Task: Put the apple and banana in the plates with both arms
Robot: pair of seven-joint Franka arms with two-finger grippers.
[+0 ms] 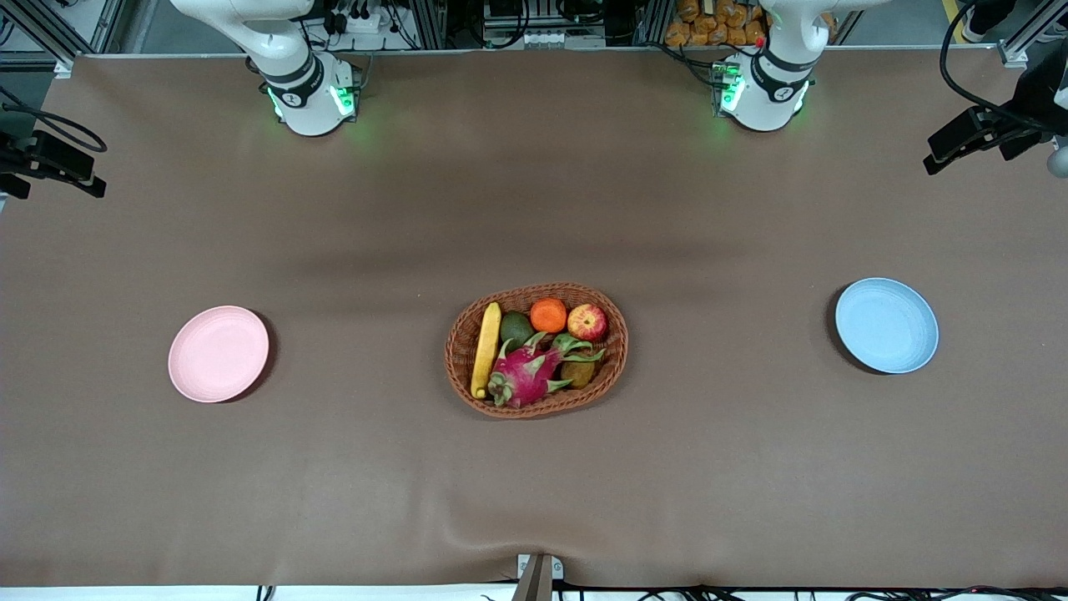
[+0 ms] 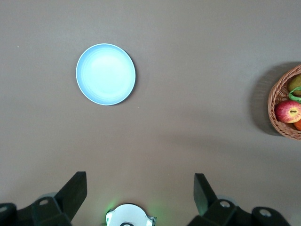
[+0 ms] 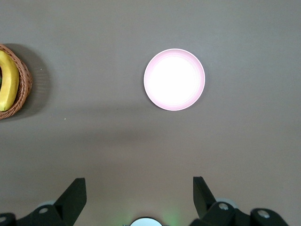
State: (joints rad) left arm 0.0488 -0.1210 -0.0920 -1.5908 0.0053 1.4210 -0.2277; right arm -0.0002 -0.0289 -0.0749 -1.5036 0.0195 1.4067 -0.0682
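Two plates (image 1: 219, 354) — one basket (image 1: 467, 334) — six fruits (image 1: 526, 371)

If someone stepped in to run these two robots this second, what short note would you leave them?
Left claw: open, holding nothing, high over the table near the blue plate.
Right claw: open, holding nothing, high over the table near the pink plate.
Apple and banana both lie in the woven basket at mid-table, among other fruit.
Done: nothing; neither plate holds anything.
Left: put the apple and the banana in the plates.
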